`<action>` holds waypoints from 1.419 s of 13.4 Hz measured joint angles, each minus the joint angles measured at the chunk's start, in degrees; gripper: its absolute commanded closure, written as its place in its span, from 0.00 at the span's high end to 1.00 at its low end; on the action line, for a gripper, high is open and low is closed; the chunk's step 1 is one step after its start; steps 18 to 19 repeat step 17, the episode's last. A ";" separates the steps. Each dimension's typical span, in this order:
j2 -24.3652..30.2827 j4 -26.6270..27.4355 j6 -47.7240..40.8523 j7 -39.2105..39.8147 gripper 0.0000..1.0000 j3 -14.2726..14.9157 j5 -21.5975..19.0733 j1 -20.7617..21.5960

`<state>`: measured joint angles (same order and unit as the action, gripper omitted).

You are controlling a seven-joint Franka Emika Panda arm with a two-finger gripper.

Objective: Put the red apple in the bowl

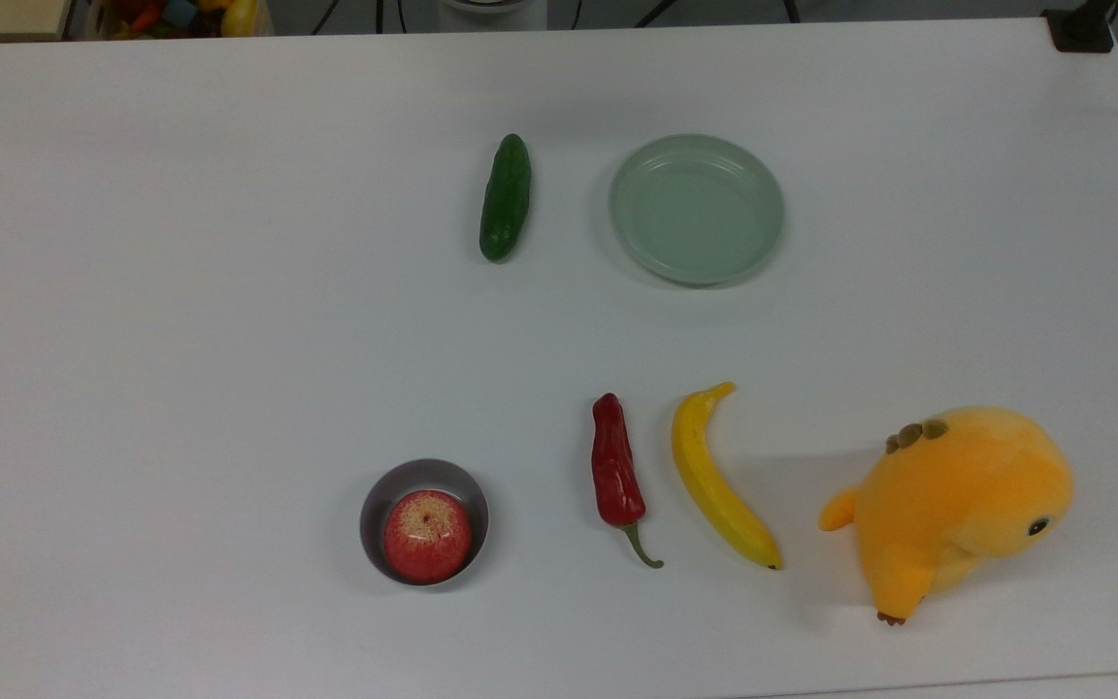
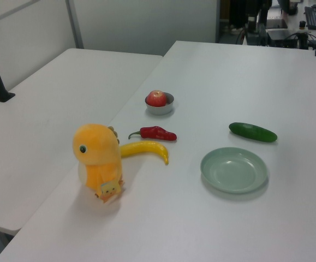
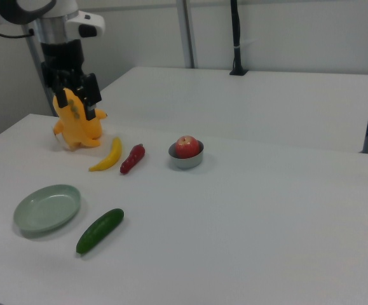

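The red apple (image 1: pixel 427 535) sits inside the small grey bowl (image 1: pixel 373 497), stem dimple up, near the top view's lower edge. The left view has the apple (image 2: pixel 157 98) in the bowl (image 2: pixel 161 109) at mid-table, and the right view has the apple (image 3: pixel 187 146) in the bowl (image 3: pixel 185 162) too. My gripper (image 3: pixel 79 107) hangs high at the right view's upper left, far from the bowl, in front of the orange plush. Its fingers stand apart, open, with nothing between them.
A dark-red chili pepper (image 1: pixel 615 474), a banana (image 1: pixel 714 478) and an orange plush toy (image 1: pixel 957 507) lie to the top view's right of the bowl. A cucumber (image 1: pixel 506 196) and a pale green plate (image 1: pixel 697 208) lie farther back.
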<state>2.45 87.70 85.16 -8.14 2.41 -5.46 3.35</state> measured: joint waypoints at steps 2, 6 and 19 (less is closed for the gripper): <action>2.81 3.97 -0.06 0.37 1.00 -0.94 0.01 0.01; 3.27 7.20 7.72 8.20 1.00 -0.88 0.40 -0.84; -0.11 7.40 18.16 13.31 1.00 -0.42 0.40 -1.73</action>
